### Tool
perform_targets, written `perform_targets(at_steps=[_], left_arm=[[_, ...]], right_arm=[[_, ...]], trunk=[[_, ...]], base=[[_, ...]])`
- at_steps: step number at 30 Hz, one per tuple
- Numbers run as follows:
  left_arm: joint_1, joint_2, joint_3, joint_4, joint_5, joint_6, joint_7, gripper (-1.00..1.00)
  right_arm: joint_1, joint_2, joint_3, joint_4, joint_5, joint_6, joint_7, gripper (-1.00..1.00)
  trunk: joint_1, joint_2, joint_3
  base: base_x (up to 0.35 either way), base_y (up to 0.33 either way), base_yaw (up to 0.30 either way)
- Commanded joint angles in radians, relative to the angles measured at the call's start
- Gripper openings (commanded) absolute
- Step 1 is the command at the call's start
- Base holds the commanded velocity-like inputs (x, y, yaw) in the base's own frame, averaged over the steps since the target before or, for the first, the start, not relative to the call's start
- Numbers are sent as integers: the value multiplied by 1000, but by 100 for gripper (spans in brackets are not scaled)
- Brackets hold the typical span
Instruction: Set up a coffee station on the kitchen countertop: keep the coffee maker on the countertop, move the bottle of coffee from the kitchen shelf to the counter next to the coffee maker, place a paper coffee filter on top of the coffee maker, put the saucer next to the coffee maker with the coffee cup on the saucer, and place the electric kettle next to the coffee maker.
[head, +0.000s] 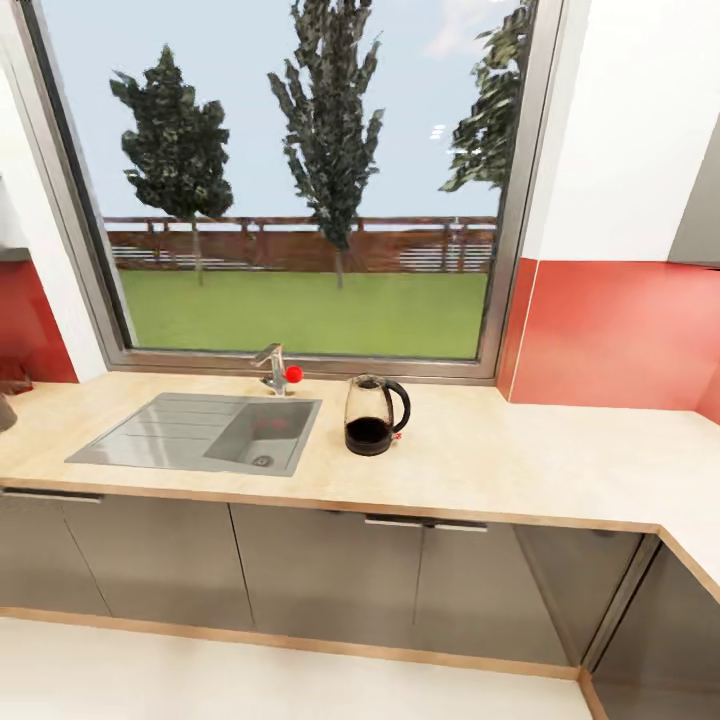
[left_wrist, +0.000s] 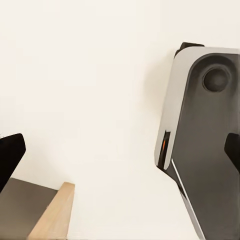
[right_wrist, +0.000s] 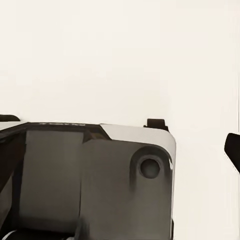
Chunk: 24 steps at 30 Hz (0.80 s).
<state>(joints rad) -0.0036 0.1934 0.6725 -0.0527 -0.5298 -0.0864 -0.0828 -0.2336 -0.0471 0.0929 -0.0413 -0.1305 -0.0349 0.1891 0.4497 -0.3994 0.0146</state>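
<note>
Here the electric kettle (head: 375, 415) stands on the kitchen countertop (head: 520, 460), beside the sink (head: 200, 432)

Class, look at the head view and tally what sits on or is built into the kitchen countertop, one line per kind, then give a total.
Electric kettle: 1
Sink: 1
Faucet: 1
Total: 3, all on the kitchen countertop. A dark object cut off at the view's left edge is left uncounted.
</note>
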Motion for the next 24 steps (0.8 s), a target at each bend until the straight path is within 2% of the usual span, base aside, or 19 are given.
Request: perform_targets(at_steps=[1, 3, 6, 12, 18, 24], left_arm=[[0, 0, 9, 1, -9, -3, -3, 100], [-1, -2, 7, 1, -9, -3, -3, 100], [-1, -4, 6, 0, -9, -3, -3, 100], [-2, -4, 6, -1, -9, -3, -3, 100], [-3, -1, 7, -1, -9, -3, -3, 100], [-3, 0, 6, -1, -9, -2, -3, 100]], right_arm=[[0, 0, 8, 0, -11, -3, -2, 100], [0, 2, 12, -22, -11, -5, -55, 100], [0, 4, 14, -42, -10, -6, -78, 100], [0, 5, 14, -107, -9, -6, -89, 100], [0, 6, 15, -199, -9, -6, -90, 100], [-1, 3, 15, -382, -8, -4, -91, 100]], trunk=[[0, -1, -1], [0, -1, -2], [0, -1, -4], [0, -1, -8], [0, -1, -9], [0, -1, -9]], base=[[0, 0, 219], [0, 0, 240], [0, 0, 244], [0, 0, 235], [0, 0, 72], [0, 0, 9]])
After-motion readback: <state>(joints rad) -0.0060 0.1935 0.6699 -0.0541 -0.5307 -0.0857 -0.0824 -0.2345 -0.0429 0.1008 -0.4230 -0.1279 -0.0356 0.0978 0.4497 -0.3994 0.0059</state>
